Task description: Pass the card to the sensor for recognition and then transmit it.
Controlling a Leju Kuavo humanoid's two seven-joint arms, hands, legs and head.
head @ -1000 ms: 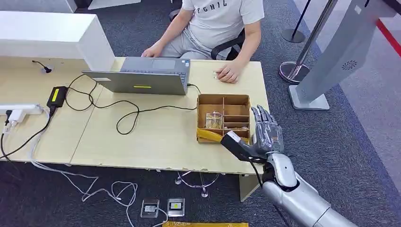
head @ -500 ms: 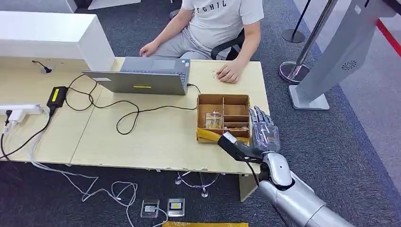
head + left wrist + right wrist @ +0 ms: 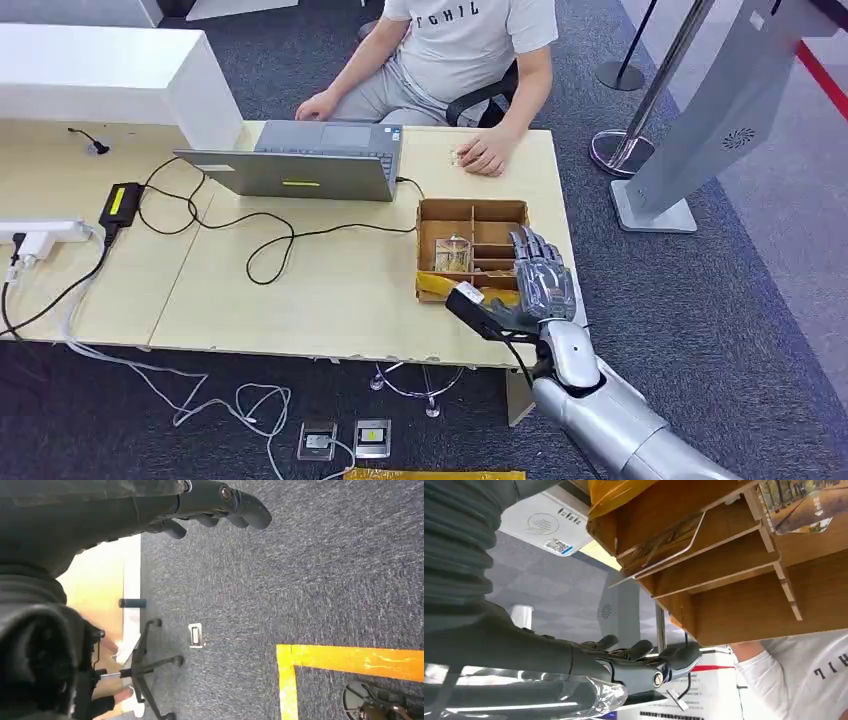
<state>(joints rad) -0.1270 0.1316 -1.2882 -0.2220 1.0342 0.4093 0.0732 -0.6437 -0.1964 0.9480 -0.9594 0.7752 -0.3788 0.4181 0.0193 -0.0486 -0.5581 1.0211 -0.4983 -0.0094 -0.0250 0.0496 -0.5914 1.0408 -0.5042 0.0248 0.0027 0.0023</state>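
— Carpet (image 3: 740, 330) first, grey, along the bottom of the head view; cables trail over it at lower left, and two small floor sockets (image 3: 345, 438) sit at bottom centre. Where is our right hand?

— Our right hand (image 3: 535, 290) rises at centre right, fingers (image 3: 540, 262) stretched up and apart, thumb out to the left; we hold nothing; it stands at the near right corner of the wooden tray (image 3: 432, 215), overlapping its right edge.

— And our left hand?

— Our left hand (image 3: 215, 502) shows at the top of the left wrist view, fingers stretched open over grey carpet with nothing in them; yellow floor tape (image 3: 345, 660) at lower right.

— The card?

— A picture card (image 3: 453, 255) stands in the tray's left compartment, left of our hand; whether it is the one wanted we cannot tell; the right wrist view shows the white card reader (image 3: 546, 522) at upper left, touching the tray's corner.

— Farther?

— Laptop (image 3: 300, 160) at upper centre of the desk (image 3: 300, 300); behind it a seated person (image 3: 460, 50), one hand resting on the desk's far edge.
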